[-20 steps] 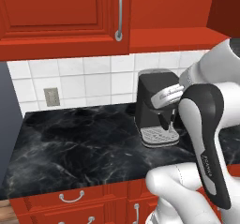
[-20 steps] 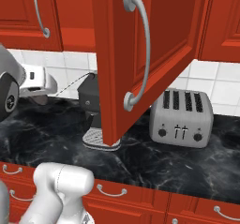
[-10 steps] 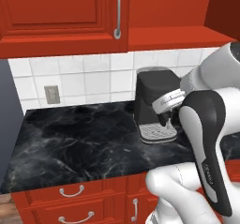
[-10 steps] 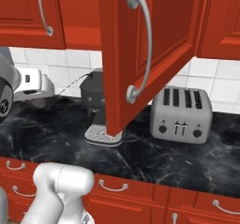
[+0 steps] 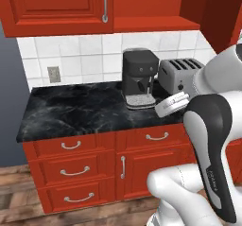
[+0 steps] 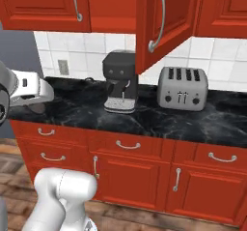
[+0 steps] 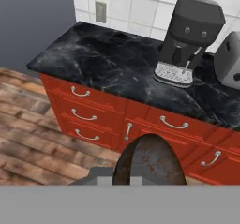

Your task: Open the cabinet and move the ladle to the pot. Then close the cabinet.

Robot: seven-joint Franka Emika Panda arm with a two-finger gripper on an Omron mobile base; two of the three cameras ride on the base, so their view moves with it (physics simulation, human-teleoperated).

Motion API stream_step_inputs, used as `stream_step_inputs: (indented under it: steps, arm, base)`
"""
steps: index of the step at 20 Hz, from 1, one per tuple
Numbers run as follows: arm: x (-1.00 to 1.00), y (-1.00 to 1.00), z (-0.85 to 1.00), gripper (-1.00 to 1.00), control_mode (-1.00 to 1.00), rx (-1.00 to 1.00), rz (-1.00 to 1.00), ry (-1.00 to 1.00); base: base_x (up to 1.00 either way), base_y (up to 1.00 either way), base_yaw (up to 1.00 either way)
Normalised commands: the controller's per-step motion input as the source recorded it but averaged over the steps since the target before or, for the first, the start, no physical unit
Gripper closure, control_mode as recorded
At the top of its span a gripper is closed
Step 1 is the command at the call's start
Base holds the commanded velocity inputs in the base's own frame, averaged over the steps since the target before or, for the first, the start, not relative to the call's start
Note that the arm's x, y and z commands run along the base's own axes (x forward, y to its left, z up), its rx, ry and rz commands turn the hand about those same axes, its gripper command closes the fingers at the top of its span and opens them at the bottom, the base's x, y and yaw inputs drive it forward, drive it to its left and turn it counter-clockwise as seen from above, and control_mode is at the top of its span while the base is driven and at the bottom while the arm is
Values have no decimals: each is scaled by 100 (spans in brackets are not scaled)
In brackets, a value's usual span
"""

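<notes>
1. Overhead, the cabinet (image 6: 164, 22) hangs above the back edge of the worktop (image 5: 75, 111). One raised-panel door stands swung out into the room, with its silver bar handle facing forward.
2. That open door hangs above the gap between the black coffee machine (image 5: 139, 76) and the silver toaster (image 5: 182, 73). Both stand toward the back edge of the worktop, just beside each other.
3. The neighbouring cabinet door above the left end of the worktop is closed.
4. The robot's white hand (image 6: 30, 87) is held out in front of the worktop's front edge, and its camera looks down past the left front corner.
5. The fingers (image 7: 102, 175) are drawn in narrow. Right at them rises a rounded, mottled grey-brown shape, apparently the bowl of the ladle (image 7: 147, 157), held there; its handle cannot be made out.
6. Behind the ladle in the hand view lie the red drawers (image 7: 84, 115) and the wooden floor (image 7: 33, 124).
7. A wall outlet (image 5: 53, 73) sits in the white tiles behind the worktop's left end.
</notes>
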Motion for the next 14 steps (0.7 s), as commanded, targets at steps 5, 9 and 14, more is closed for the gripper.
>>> stream_step_inputs:
  steps: [5, 9, 14]
  arm:
    - [0, 0, 0, 100, 100, 0, 0, 0]
    - [0, 0, 0, 100, 100, 0, 0, 0]
    - [0, 0, 0, 100, 100, 0, 0, 0]
  base:
    - [-88, 0, -8]
    - [-21, -4, -41]
    - [-2, -22, -68]
